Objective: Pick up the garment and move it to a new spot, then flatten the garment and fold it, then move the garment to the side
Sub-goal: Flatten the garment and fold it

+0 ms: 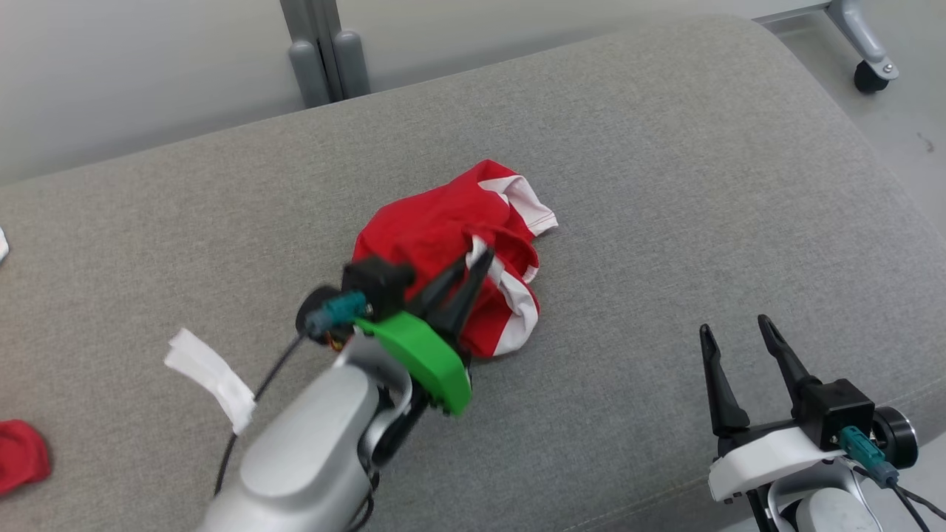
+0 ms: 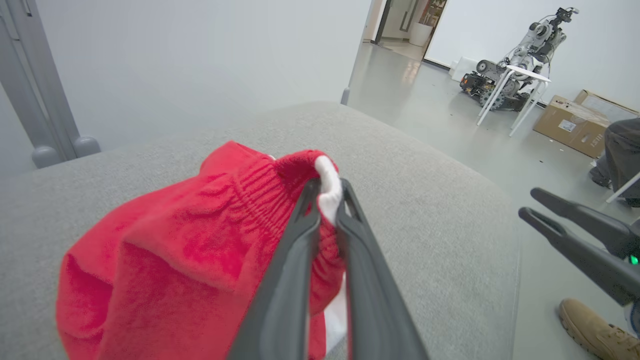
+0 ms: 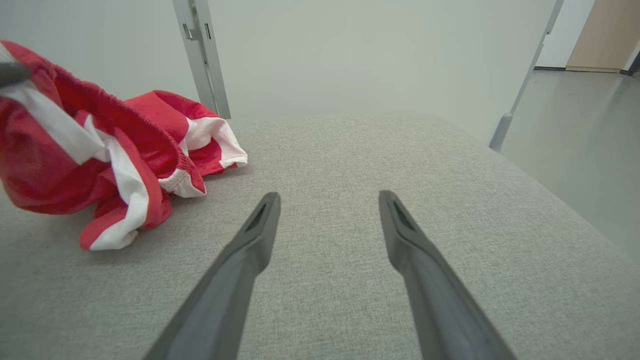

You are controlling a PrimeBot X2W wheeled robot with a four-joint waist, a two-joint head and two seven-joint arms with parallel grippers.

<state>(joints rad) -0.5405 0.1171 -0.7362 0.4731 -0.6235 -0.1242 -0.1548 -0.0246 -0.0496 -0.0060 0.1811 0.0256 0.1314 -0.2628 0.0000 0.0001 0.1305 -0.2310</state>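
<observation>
Two left fingers (image 2: 292, 270) clenched on white-trimmed waistband of red garment (image 1: 429, 229), mid-frame on grey cushion (image 1: 665, 185). At lower right, right fingers (image 1: 717, 384) released, spread wide, well apart from garment. Print on cardboard box (image 2: 570, 125) at right edge too small to read.

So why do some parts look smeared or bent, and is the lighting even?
Head view: the left gripper and its silver forearm are blurred; the crumpled red-and-white garment and right gripper look crisp. Left wrist view: the nearest cloth is soft and the grey cushion looks bowed, likely wide-lens distortion. Right wrist view: sharp, evenly lit, faint shadow under the garment.
</observation>
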